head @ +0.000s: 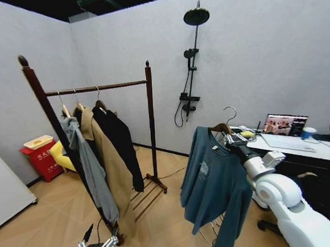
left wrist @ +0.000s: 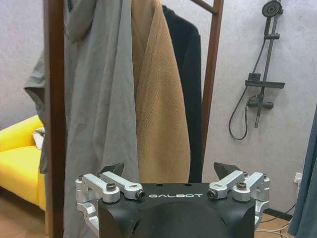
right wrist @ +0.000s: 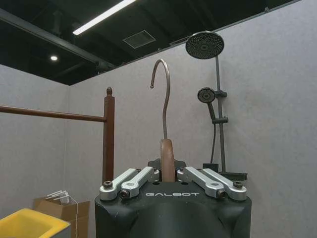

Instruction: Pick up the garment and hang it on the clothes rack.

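Note:
The dark teal garment [head: 212,182] hangs from a wooden hanger with a metal hook [head: 230,113], held up in the air at the right. My right gripper [head: 230,139] is shut on the hanger's neck; the right wrist view shows its fingers [right wrist: 148,174] clamped around the wooden hanger [right wrist: 167,158] with the hook [right wrist: 162,89] rising above. The clothes rack [head: 97,88] stands to the left, its far post [right wrist: 109,134] and rail [right wrist: 49,114] some way off from the hook. My left gripper [head: 98,246] hangs low near the rack's base, open [left wrist: 173,171].
A grey hooded jacket [head: 93,171], a tan coat [head: 109,165] and a black coat [head: 122,148] hang on the rack's left half; the rail's right part is bare. A shower fitting [head: 191,67] is on the back wall. A desk [head: 327,154] with a laptop [head: 284,125] stands at right.

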`<state>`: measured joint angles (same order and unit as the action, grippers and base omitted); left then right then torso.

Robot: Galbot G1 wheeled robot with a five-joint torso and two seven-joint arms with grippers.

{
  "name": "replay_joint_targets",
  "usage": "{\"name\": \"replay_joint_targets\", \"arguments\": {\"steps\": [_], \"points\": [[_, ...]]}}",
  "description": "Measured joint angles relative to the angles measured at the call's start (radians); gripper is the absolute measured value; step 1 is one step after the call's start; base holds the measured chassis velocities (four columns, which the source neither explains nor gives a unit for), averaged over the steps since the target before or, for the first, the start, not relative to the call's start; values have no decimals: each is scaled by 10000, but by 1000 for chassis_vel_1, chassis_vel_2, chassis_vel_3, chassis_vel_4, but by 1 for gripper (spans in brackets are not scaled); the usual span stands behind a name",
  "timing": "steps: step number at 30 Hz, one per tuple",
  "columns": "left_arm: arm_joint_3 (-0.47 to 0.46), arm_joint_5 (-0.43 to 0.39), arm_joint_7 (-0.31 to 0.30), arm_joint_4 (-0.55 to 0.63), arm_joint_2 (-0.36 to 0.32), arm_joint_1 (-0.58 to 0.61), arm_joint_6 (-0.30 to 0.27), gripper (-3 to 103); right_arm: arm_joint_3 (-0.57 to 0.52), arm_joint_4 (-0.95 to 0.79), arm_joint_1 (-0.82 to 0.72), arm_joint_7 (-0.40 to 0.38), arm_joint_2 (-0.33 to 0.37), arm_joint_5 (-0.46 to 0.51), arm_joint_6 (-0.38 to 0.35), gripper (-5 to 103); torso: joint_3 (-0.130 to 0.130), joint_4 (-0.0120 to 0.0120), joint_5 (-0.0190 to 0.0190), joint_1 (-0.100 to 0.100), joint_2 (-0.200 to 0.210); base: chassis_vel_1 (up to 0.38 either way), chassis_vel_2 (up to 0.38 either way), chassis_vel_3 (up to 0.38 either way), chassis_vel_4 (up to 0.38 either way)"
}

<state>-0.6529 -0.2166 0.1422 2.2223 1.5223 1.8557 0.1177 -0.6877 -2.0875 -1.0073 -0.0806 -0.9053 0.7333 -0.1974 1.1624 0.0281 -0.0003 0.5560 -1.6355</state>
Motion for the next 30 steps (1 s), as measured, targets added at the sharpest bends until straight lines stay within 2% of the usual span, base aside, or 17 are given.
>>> {"name": "replay_joint_targets", "arguments": {"steps": [3,5,6,7,9,11,13,14,15,21,22,23,24,26,27,29,30], "points": [[0,0,0,0,-1,0,-1,100,136,103,148,122,37,39,10,9,-1,5,-1,1,0,-272,259,256,-271],[0,0,0,0,1,-1,-1,100,622,657,768,461,157,249,78,9,6,-10,4,17,7,-191,213,165,-125],[0,0,0,0,1,-1,-1,100,622,657,768,461,157,249,78,9,6,-10,4,17,7,-170,166,165,-39],[0,0,0,0,-1,-2,0,100,1051,1084,1318,575,224,581,100,9,5,6,2,15,7,-105,98,41,-39],[0,0,1,0,0,-2,0,100,1487,1453,1953,625,262,878,73,9,3,4,6,9,6,-105,25,56,-56],[0,0,0,0,0,0,0,100,2282,2138,3334,720,284,1134,53,9,0,-7,-1,1,2,0,0,0,0],[-3,0,-2,0,1,2,0,100,3150,2713,4403,821,252,1413,29,9,-4,-6,2,-15,-6,39,-21,-19,27],[-3,0,-2,0,1,2,0,100,3150,2713,4403,821,252,1413,29,9,-4,-6,2,-15,-6,77,-42,-38,53],[1,0,2,0,0,2,0,100,3691,3032,5015,832,187,1605,-17,9,-6,3,0,-16,-8,78,-52,-55,53],[-3,0,-1,0,0,2,0,100,4291,3444,5780,833,51,1724,-69,9,-4,-6,0,-15,-7,30,-29,-27,23],[-1,0,0,0,-1,2,0,100,4903,3869,6543,773,-125,1740,-157,9,-5,9,4,-15,-7,0,0,0,0],[-1,0,0,0,-1,2,0,100,4903,3869,6543,773,-125,1740,-157,9,-5,9,4,-15,-7,0,0,0,0],[1,0,3,0,1,2,0,100,5435,4335,7379,626,-366,1740,-265,9,-2,-5,2,-11,-5,0,0,0,0],[-1,0,1,0,0,0,0,100,6321,5293,8585,462,-863,1685,-352,9,0,-5,-1,-1,-2,0,0,0,0],[-1,0,1,0,0,0,0,100,6321,5293,8585,462,-863,1685,-352,9,0,-5,-1,-1,-2,0,0,0,0],[-1,0,-1,0,0,-1,0,100,7187,6427,9680,420,-1623,1549,-367,9,2,4,0,4,0,0,0,0,0],[-1,0,-1,0,0,-1,0,100,7187,6427,9680,420,-1623,1549,-367,9,2,4,0,4,0,0,0,0,0]]}}
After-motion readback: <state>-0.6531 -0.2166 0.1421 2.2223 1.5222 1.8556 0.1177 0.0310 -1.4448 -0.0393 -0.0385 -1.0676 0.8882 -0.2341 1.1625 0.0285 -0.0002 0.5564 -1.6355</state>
